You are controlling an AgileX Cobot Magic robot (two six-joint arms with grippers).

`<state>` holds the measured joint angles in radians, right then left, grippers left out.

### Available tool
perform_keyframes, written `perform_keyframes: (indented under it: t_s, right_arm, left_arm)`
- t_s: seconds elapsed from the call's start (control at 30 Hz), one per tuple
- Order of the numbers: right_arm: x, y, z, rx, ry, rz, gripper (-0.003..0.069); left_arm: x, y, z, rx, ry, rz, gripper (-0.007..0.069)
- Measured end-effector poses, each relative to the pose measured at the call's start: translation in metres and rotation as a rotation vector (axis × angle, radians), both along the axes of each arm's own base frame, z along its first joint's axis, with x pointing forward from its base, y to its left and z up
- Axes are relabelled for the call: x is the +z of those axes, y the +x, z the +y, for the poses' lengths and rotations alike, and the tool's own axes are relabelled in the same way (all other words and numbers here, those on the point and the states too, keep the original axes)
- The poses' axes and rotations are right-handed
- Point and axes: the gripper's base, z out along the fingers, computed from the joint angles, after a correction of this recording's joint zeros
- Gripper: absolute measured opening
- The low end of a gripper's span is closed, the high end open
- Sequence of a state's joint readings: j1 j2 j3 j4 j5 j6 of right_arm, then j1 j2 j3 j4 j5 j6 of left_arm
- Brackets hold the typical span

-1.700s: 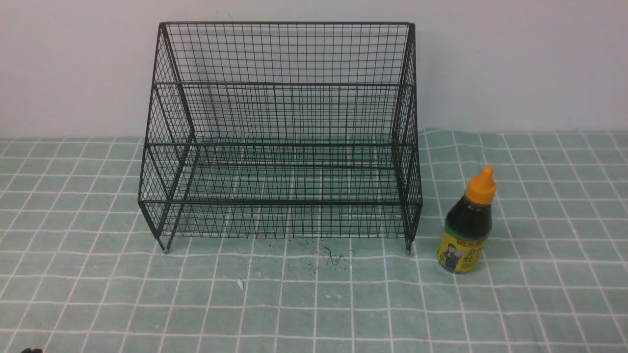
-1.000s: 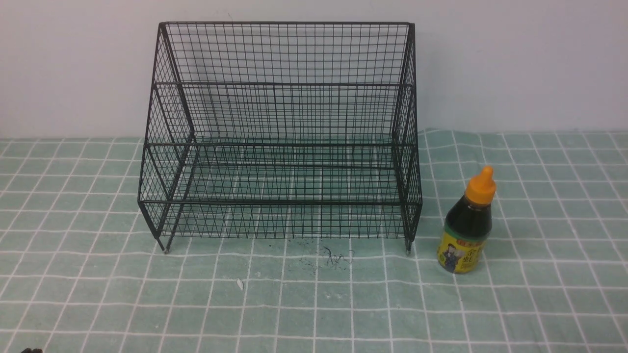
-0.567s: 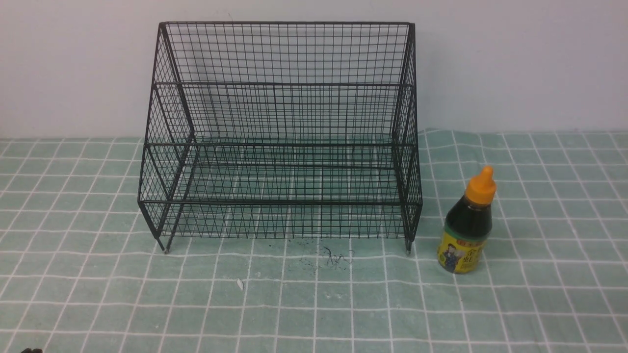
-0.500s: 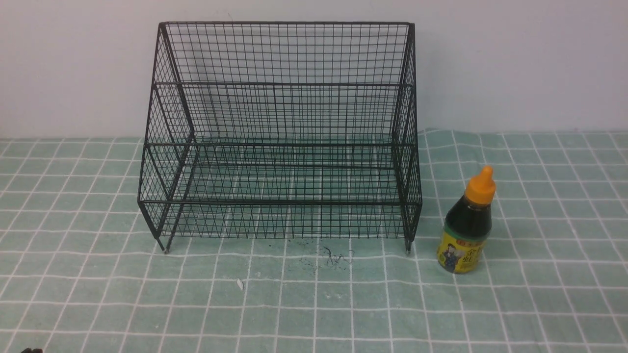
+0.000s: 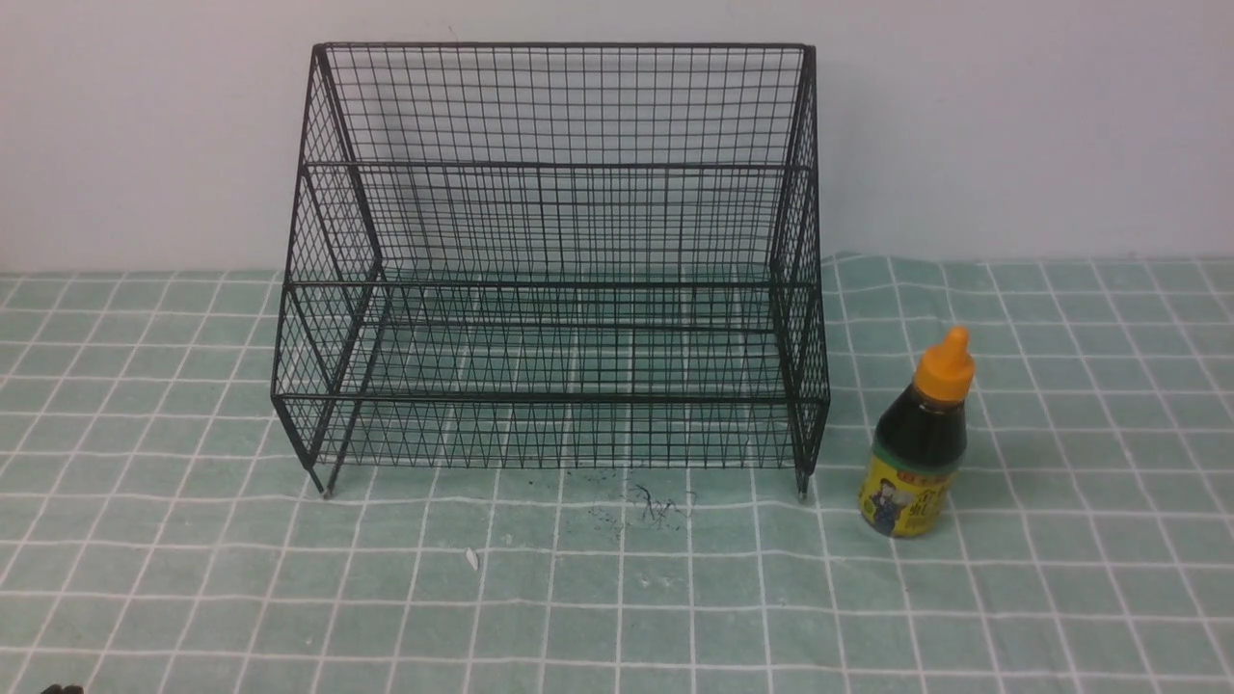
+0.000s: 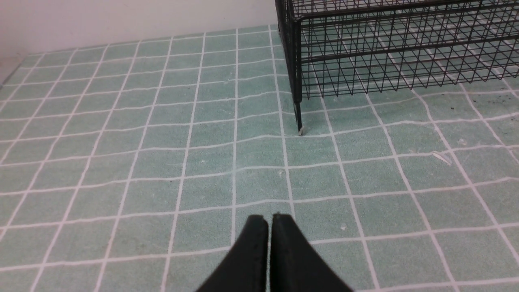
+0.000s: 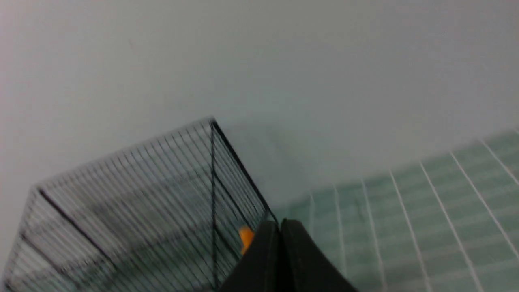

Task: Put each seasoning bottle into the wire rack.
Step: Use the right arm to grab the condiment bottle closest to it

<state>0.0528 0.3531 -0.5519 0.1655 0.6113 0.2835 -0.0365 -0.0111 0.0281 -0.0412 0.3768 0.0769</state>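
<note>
At the near edge of the front view, a small dark tip is cut off by the frame in the left corner; what it belongs to cannot be told. In the left wrist view, the left gripper is seen over the table with its two dark fingers brought almost fully together, only a thin slit being left between them, and nothing is held. In the right wrist view, which is blurred, the right gripper is seen with its dark fingers closed against each other, and nothing is gripped by it. The table is covered by a green cloth patterned with a grid of white lines. On its nearer part a small white mark is seen, and beyond it dark scribbled marks are shown in front of the rack. The seasoning bottle is stood upright on the cloth, to the right of the wire rack and apart from it. It is filled with dark liquid and topped by an orange pointed cap; a yellow label with a cartoon figure is carried low on its body, under a green band. The black mesh rack, stepped in two tiers, is set on short legs, with nothing placed in it. Behind everything, a pale wall is seen.
</note>
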Motion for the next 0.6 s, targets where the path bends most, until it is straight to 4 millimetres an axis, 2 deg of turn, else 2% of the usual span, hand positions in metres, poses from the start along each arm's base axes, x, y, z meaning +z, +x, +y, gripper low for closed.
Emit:
perform_keyframes:
  t_s: [0.13, 0.17, 0.2, 0.27, 0.37, 0.4, 0.47, 0.5, 0.57, 0.6]
  right_arm:
    - [0.021, 0.042, 0.007, 0.143, -0.197, 0.477, -0.0013]
    - [0.022, 0.052, 0.007, 0.165, -0.221, 0.555, -0.0013]
    - [0.023, 0.055, 0.008, 0.168, -0.225, 0.558, -0.0012]
    - [0.027, 0.091, 0.009, 0.222, -0.292, 0.704, -0.0004]
    - [0.028, 0.123, 0.012, 0.256, -0.301, 0.766, 0.0006]
    - [0.028, 0.128, 0.013, 0.259, -0.300, 0.773, 0.0006]
    - [0.028, 0.152, 0.021, 0.295, -0.305, 0.799, 0.0024]
    - [0.028, 0.154, 0.022, 0.295, -0.305, 0.800, 0.0025]
    - [0.025, 0.172, 0.038, 0.325, -0.299, 0.825, 0.0059]
    - [0.025, 0.173, 0.041, 0.329, -0.304, 0.827, 0.0062]
  left_arm:
    - [0.000, 0.000, 0.000, 0.000, 0.000, 0.000, -0.0006]
    - [0.000, 0.000, 0.000, 0.000, 0.000, 0.000, -0.0006]
    - [0.000, 0.000, 0.000, 0.000, 0.000, 0.000, -0.0006]
    - [0.000, 0.000, 0.000, 0.000, 0.000, 0.000, -0.0006]
    - [0.000, 0.000, 0.000, 0.000, 0.000, 0.000, -0.0006]
    - [0.000, 0.000, 0.000, 0.000, 0.000, 0.000, -0.0006]
    - [0.000, 0.000, 0.000, 0.000, 0.000, 0.000, -0.0006]
    - [0.000, 0.000, 0.000, 0.000, 0.000, 0.000, -0.0006]
    - [0.000, 0.000, 0.000, 0.000, 0.000, 0.000, -0.0006]
    - [0.000, 0.000, 0.000, 0.000, 0.000, 0.000, -0.0006]
